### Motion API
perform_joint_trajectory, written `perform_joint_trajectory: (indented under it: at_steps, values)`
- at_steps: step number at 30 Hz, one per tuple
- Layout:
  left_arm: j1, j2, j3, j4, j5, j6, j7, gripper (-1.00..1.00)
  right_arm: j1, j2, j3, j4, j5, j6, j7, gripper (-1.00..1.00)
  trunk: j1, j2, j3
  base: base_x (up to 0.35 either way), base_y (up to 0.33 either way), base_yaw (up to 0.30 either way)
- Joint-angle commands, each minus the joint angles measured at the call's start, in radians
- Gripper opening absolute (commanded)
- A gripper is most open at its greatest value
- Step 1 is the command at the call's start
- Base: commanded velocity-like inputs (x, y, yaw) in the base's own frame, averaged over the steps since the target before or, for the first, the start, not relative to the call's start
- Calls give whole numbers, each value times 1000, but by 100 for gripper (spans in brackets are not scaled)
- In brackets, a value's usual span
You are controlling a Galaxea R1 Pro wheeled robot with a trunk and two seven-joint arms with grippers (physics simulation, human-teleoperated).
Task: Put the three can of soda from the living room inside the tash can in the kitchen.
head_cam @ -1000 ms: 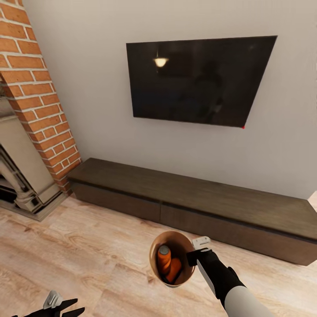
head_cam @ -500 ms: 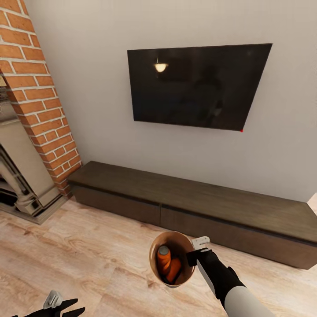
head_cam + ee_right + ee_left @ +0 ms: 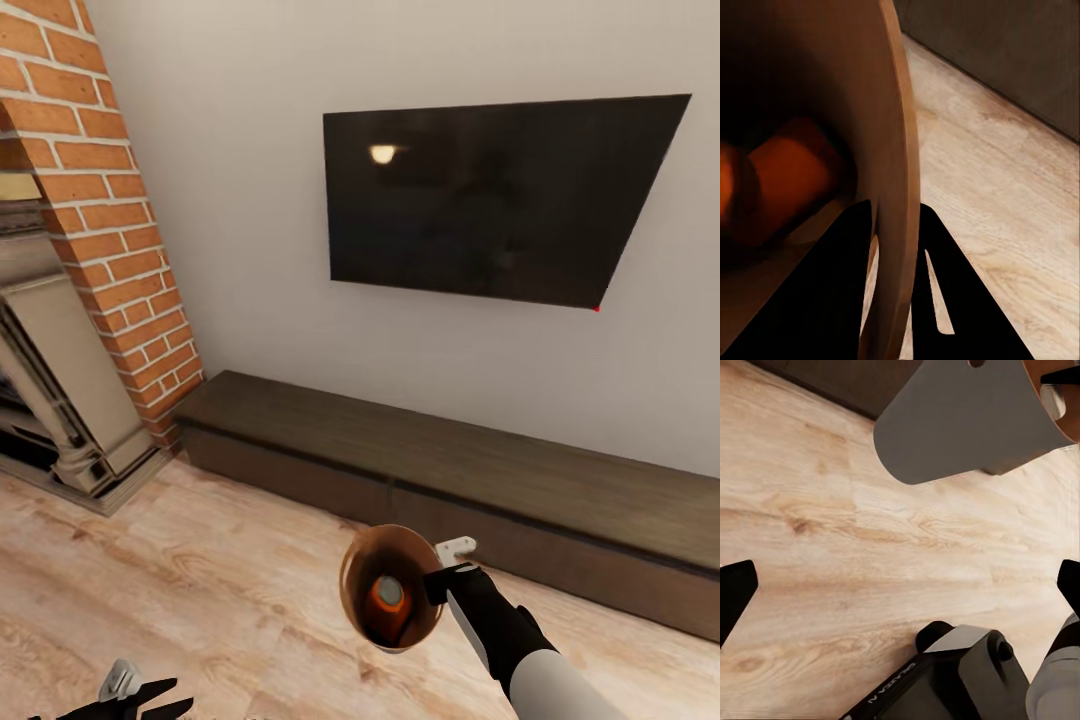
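One orange cylindrical soda can [image 3: 385, 598] was all I could make out for sure down in the small round tapered bin, light grey outside w/ glossy copper-brown inside [image 3: 352, 583], seen top-on from the head cam. The right wrist cam showed blurry orange shapes [image 3: 784, 176] in the bottom, maybe more than one can, but can't tell how many, and no blue one visible from either angle.

Right hand [image 3: 447, 572] was pinched onto the bin's rim, one finger [image 3: 832, 292] inside the wall and the other outside [image 3: 960, 300], so basically clamped shut on the wall itself. Makes sense imo: grabbing the rim lets the bin hang roughly upright w/ its mouth up, so the cans ride along inside instead of being carried one by one. Bin was held off the light wood plank floor [image 3: 180, 590], just in front of the robot, on the side of the hand toward the left arm.

Left hand [image 3: 135, 695] sat low at the edge of the head view, well apart from the bin, fingers spread wide w/ nothing between them; the wrist cam there showed the bin's grey outside [image 3: 960, 420] hanging above floor.

Surroundings were def the living room: dark wall TV [image 3: 500, 200], long low dark-brown media cabinet [image 3: 450, 470], red brick fireplace [image 3: 110, 230]. So prob mid-haul, kitchen not reached yet.
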Motion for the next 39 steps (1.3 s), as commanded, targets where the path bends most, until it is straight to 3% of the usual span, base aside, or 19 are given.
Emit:
perform_joint_trajectory:
  at_steps: [1,22,39]
  values:
    - [0,0,0,0,0,0,0,100,0,0,0,0,-9,-1,5,-100,0,0,0,20,302,262]
    - [0,0,0,0,0,0,-1,100,0,0,0,1,-9,-1,5,-100,0,0,0,-96,311,287]
    - [0,0,0,0,2,-1,-8,100,0,0,1,1,-9,-1,5,-100,0,0,0,236,265,290]
